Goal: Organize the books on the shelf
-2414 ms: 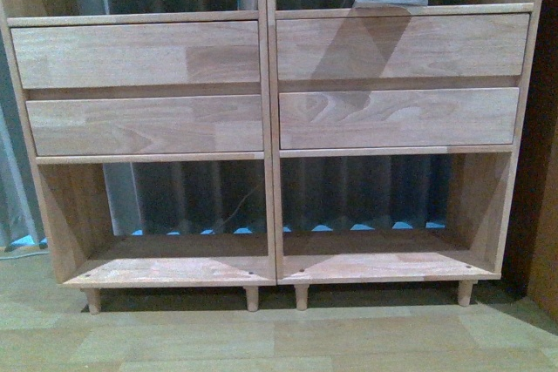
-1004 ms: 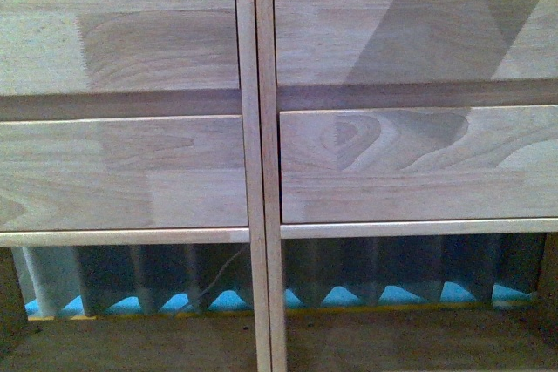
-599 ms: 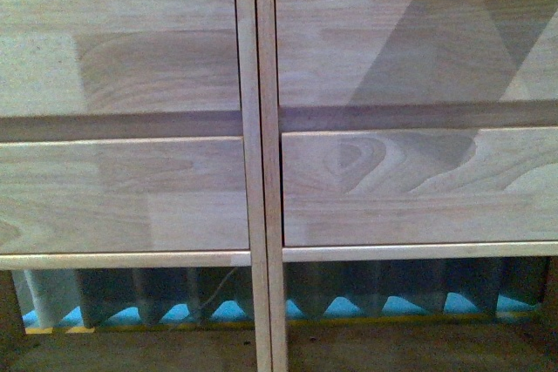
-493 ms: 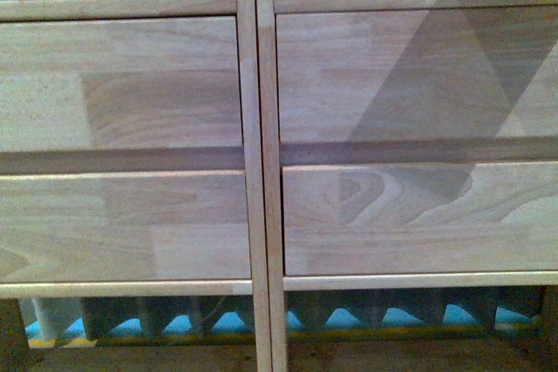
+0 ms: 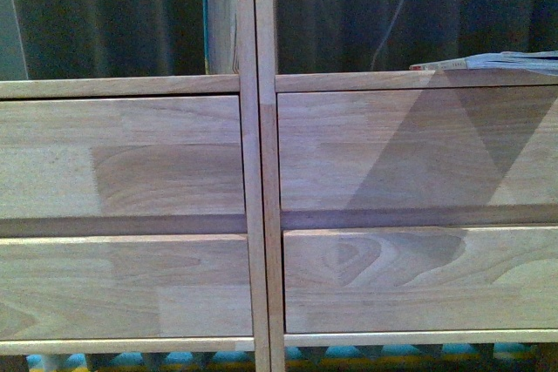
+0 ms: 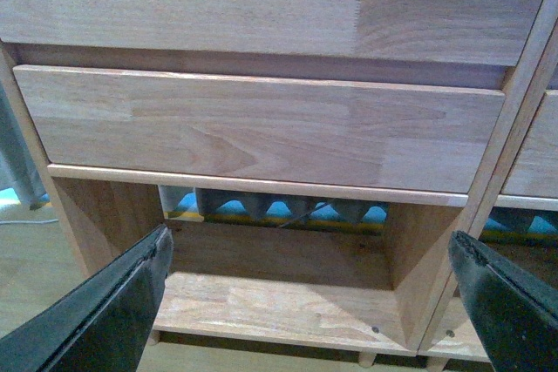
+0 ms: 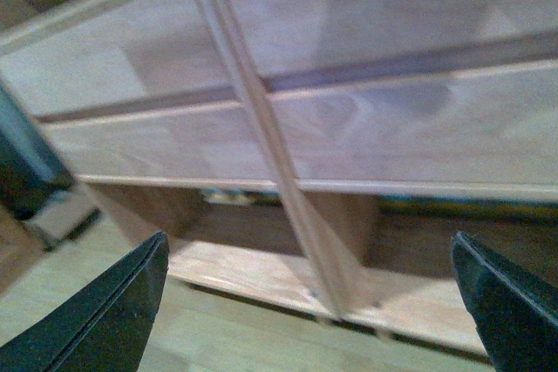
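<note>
Dark pleated curtain (image 5: pixel 105 15) hangs behind everything, seen thru the backless compartments; pale wood floor (image 7: pixel 174 337) runs below. The shelf (image 5: pixel 259 172) fills the front view: light wood, 2 columns joined at the centre posts, each w/ 2 plain drawer fronts (image 5: pixel 122 158) stacked, open compartments above & below them. A slanted shadow falls across the R column's drawers. The book (image 5: pixel 497 62) lies flat on the board just above the R column's upper drawer, at the far R of that open compartment, partly cut off by the frame edge; pale cover, bit of red at its near corner. Left gripper (image 6: pixel 309 243) faces the L column's bottom compartment, its black fingers (image 6: pixel 113 302) spread wide, holding nothing, clear of the wood. Right gripper (image 7: pixel 307 246) is likewise spread wide & holding nothing, aimed at the centre posts & lower compartments; that view is blurred. Thin pale cable (image 5: pixel 394 15) hangs in front of the curtain in the upper R compartment. Blue strip (image 6: pixel 279 211) peeks out under the curtain hem.
</note>
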`<state>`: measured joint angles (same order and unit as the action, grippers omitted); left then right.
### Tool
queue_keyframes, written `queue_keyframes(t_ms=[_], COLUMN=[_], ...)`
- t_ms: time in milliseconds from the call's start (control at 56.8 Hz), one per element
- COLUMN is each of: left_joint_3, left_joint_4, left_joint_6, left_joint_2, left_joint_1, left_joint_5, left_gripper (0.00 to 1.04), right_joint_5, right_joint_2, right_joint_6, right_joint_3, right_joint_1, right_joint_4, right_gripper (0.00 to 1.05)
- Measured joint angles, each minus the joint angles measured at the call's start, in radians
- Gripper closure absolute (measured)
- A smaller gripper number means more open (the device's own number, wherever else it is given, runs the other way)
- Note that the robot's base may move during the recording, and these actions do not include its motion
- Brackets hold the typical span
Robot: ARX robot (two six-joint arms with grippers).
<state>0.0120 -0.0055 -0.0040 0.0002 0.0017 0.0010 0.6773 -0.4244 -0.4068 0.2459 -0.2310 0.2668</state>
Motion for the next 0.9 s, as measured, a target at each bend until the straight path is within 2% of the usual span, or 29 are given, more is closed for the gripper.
queue_keyframes(t_ms=[194,476,705,899], left_joint_3=[0.0,0.0,0.0,0.0], left_joint_4=[0.0,0.0,0.0,0.0], left_joint_6=[0.0,0.0,0.0,0.0], left_joint_2=[0.0,0.0,0.0,0.0], left_joint_1=[0.0,0.0,0.0,0.0], left_joint_5=[-0.001,-0.001,-0.001,-0.001], left_gripper=[0.07,0.07,0.07,0.07], right_joint_5=[-0.119,-0.258,-0.365,-0.404], right_joint_2=[-0.36,-0.764,-0.921,-1.008], right_joint_6=[-0.291,-0.707,-0.806,-0.845], right_joint_3=[0.275,0.521,0.644,0.723], right_joint_1=[0.088,0.168,0.181,0.169], right_joint_4=[0.203,0.275,0.281,0.271], right_gripper=[0.07,0.07,0.07,0.07])
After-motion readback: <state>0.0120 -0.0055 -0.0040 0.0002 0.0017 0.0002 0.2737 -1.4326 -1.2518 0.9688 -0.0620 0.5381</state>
